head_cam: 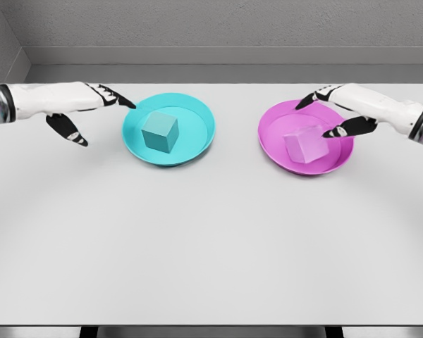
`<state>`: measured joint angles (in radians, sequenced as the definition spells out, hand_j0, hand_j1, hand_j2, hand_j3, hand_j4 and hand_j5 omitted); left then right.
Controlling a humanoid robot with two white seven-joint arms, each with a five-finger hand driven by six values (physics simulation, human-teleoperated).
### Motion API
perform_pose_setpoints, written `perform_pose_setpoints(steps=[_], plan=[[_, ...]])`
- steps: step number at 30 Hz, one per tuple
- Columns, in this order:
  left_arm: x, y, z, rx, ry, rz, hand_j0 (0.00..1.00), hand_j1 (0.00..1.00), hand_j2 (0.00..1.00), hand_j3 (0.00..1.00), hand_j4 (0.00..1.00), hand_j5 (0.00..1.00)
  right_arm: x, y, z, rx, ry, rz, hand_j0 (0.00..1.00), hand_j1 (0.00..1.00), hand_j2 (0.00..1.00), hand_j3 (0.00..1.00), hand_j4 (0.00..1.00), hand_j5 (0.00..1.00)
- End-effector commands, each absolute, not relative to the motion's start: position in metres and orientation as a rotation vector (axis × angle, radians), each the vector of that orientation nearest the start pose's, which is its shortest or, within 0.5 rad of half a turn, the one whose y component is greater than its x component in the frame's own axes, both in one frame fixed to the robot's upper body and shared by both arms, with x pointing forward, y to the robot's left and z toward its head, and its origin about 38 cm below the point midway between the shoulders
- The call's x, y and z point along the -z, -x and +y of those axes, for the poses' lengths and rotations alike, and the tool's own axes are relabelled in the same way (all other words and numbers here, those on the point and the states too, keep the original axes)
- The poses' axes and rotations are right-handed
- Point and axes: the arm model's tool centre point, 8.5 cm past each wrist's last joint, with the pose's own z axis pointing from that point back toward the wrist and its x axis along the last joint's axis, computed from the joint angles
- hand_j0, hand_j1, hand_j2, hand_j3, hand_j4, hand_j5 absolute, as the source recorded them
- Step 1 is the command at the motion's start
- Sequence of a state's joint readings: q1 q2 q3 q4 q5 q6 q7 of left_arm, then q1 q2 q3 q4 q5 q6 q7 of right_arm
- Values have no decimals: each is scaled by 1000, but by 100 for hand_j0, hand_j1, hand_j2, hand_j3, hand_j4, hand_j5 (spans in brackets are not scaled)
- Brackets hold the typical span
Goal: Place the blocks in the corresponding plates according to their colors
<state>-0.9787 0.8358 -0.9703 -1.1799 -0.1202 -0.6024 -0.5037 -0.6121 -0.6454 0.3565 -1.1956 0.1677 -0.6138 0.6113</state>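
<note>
Nearest me runs the front edge of the white desk (211, 267), with a dark strip below it cut off by the frame; most of the near surface is bare.

Farther back, left of centre, the cyan plate (197, 105) sits on the desk. Cyan block (160, 132) rests inside it, slightly left of the plate's middle, upright, three faces visible.

Right of centre sits the magenta plate (275, 144). Pink block (304, 146) lies inside it, near the middle. Its colour is close to the plate's, so its edges are hard to make out.

My left hand (84, 113) shows at the left of the cyan plate, fingers loose and spread, gripping nothing. One dark fingertip points at the plate's left rim; I cannot tell whether it touches. The thumb hangs lower, over the desk. My forearm is cut off at the frame's left edge.

My right hand (335, 113) is over the magenta plate's upper right part, fingers relaxed, nothing in them. One dark finger crosses in front of the pink block's upper right corner and hides it. Contact or a gap there: cannot tell. This forearm leaves the frame at the right edge.

Behind the desk stands a grey wall.
</note>
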Motion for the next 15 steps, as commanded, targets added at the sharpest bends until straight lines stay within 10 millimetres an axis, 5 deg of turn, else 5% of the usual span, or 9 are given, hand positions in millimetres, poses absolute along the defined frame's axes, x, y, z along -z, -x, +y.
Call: perform_pose_setpoints(steps=[1,4,10,13,15], plan=[[-250,-484,331,1962,-330,-1381,100,100,100,100,100,100,-213,-473,-347,-1555,257,-1616,73,73,73,73,73,73],[-246,-483,333,1956,-323,-1373,100,100,100,100,100,100,-214,-475,-369,-1488,292,-1607,100,100,100,100,100,100],[-238,-481,336,1951,-312,-1358,100,100,100,100,100,100,-214,-472,-379,-1491,310,-1584,100,100,100,100,100,100],[-236,-482,340,1939,-314,-1349,100,100,100,100,100,100,-228,-470,-412,-1422,386,-1580,100,100,100,100,100,100],[-233,-483,346,1924,-320,-1334,100,100,100,100,100,100,-229,-468,-415,-1422,392,-1575,100,100,100,100,100,100]])
